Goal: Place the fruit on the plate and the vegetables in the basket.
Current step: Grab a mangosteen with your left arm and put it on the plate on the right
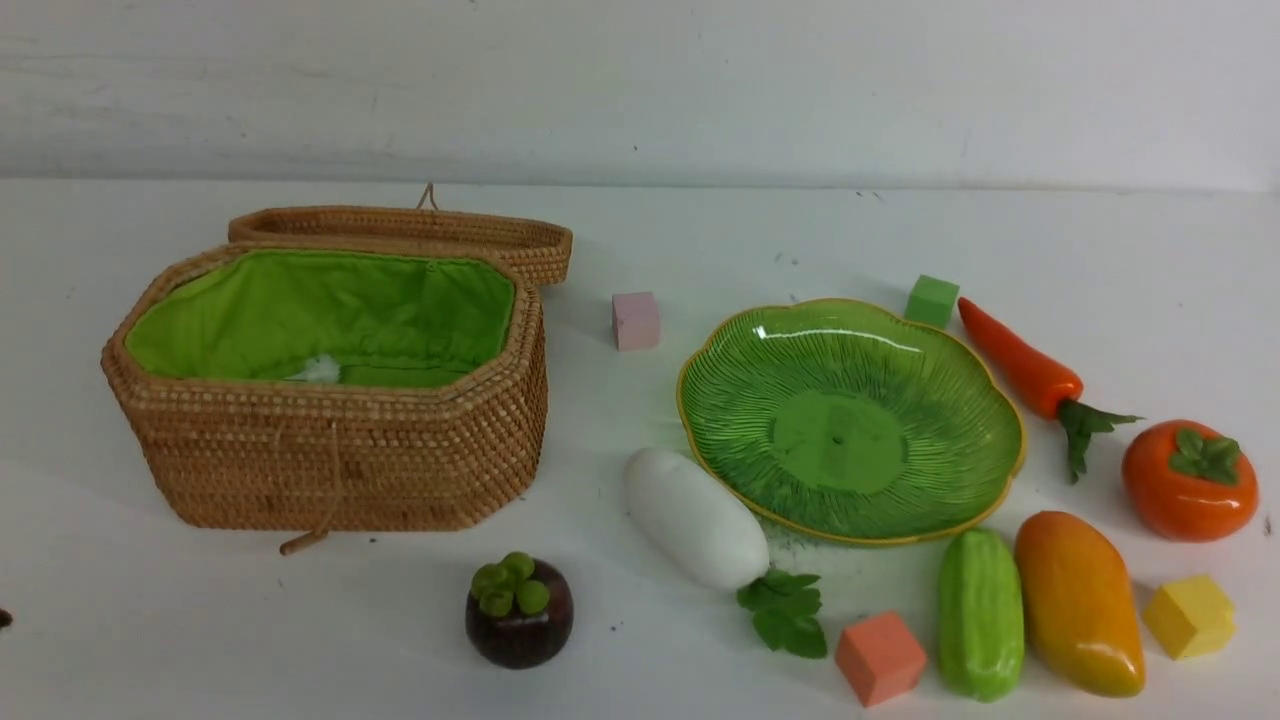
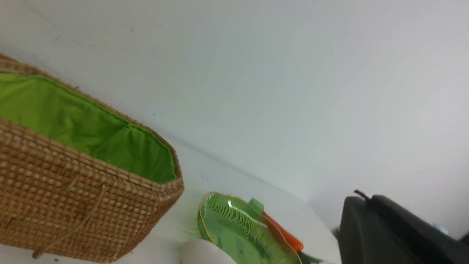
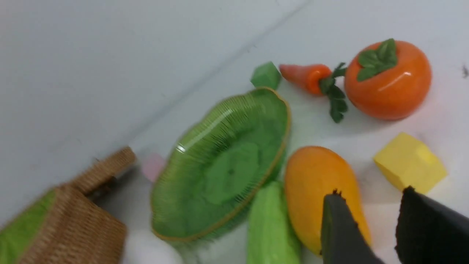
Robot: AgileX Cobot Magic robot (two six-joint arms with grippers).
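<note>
No arm shows in the front view. The open basket [image 1: 330, 470] stands at the left, its lid folded back. The empty green plate [image 1: 850, 420] sits right of centre. The white radish [image 1: 695, 518] lies at the plate's near left, and the mangosteen [image 1: 520, 612] sits nearer still. The cucumber [image 1: 980, 612] and mango [image 1: 1080, 600] lie side by side in front of the plate. The carrot [image 1: 1020, 360] and persimmon [image 1: 1190, 480] are at its right. My left gripper [image 2: 366, 198] is shut and empty, in the air beside the basket [image 2: 91, 205]. My right gripper [image 3: 372, 192] is open in the air on the near side of the mango [image 3: 315, 183].
Foam cubes lie about: pink [image 1: 636, 320] between basket and plate, green [image 1: 932, 300] behind the plate, orange [image 1: 880, 657] by the cucumber, yellow [image 1: 1189, 616] right of the mango. A white wall closes the table's far edge.
</note>
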